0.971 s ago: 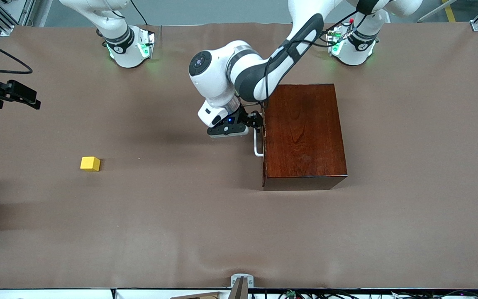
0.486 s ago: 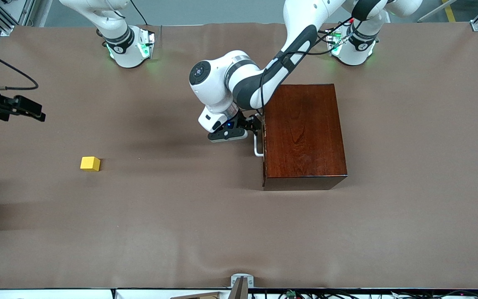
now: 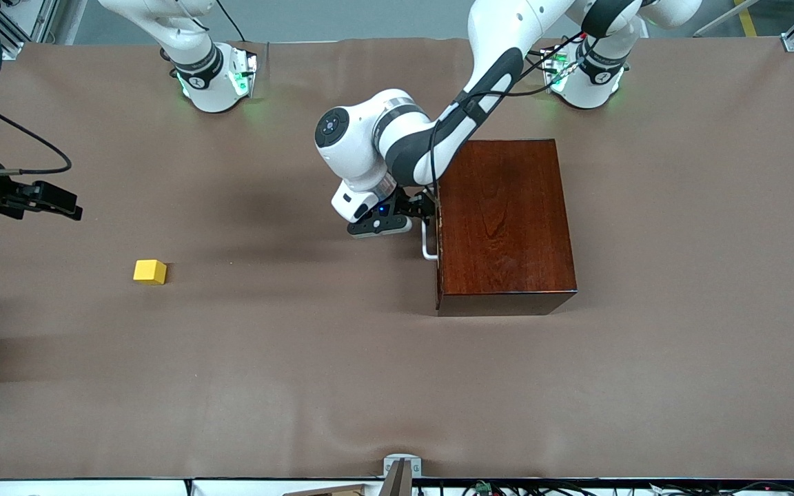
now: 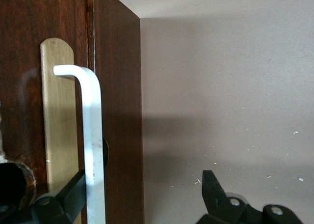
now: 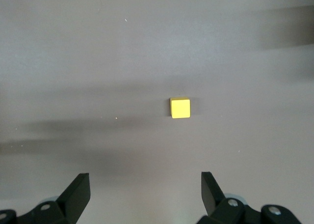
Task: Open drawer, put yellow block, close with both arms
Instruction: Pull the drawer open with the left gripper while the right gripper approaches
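You see the dark mahogany box (image 3: 504, 224) standing on the brown table (image 3: 300, 379), toward the left arm's end. Its drawer (image 4: 54, 86) is shut, the front flush with the box side. The white handle (image 3: 426, 241) stands out from that front, facing the right arm's end of the table.

The left gripper (image 3: 419, 209) is at the handle. In the left wrist view its fingers are wide apart: one fingertip (image 4: 73, 189) lies next to the white bar (image 4: 93, 145), on the side toward the drawer front, and the other one (image 4: 213, 189) is well apart from it, over the bare table. Nothing is clamped.

The yellow block (image 3: 149, 271) sits alone on the table toward the right arm's end, well apart from the box and a little nearer to the front camera than the handle.

The right gripper (image 3: 59, 203) hangs in the air over the table's edge at the right arm's end. Its fingers (image 5: 78, 192) are spread and empty, and you find the yellow block (image 5: 180, 107) on the table below it in the right wrist view.
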Tool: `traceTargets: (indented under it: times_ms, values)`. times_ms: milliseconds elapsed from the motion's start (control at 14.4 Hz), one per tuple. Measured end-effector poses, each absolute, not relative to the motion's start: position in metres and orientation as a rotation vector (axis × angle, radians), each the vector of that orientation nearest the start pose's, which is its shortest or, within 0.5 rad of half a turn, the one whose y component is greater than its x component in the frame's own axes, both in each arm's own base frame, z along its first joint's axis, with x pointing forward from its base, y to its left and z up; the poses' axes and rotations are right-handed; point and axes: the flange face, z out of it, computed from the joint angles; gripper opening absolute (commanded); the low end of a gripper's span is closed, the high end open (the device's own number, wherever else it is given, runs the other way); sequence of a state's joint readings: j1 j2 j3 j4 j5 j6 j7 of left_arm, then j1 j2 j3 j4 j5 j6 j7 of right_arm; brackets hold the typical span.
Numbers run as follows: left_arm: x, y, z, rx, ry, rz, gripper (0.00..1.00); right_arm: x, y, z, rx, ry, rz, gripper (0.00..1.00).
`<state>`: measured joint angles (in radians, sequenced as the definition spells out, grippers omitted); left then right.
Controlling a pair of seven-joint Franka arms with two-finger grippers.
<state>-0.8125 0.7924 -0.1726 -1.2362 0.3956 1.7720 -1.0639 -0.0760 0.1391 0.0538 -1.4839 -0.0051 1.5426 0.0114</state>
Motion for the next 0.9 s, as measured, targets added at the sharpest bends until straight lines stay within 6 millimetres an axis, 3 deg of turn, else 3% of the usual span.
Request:
traceTargets:
  times_ms: [277,902]
  values:
    - [0.45,-0.577,0.285,-2.85,-0.036,-0.171,1.0,0.6,-0.017,0.573,-3.135,0.054,0.118,1.0]
    - [0.434,-0.622,0.3,-3.069,-0.274,-0.352,1.0,0.628,-0.029,0.523,-3.129,0.082,0.14,1.0]
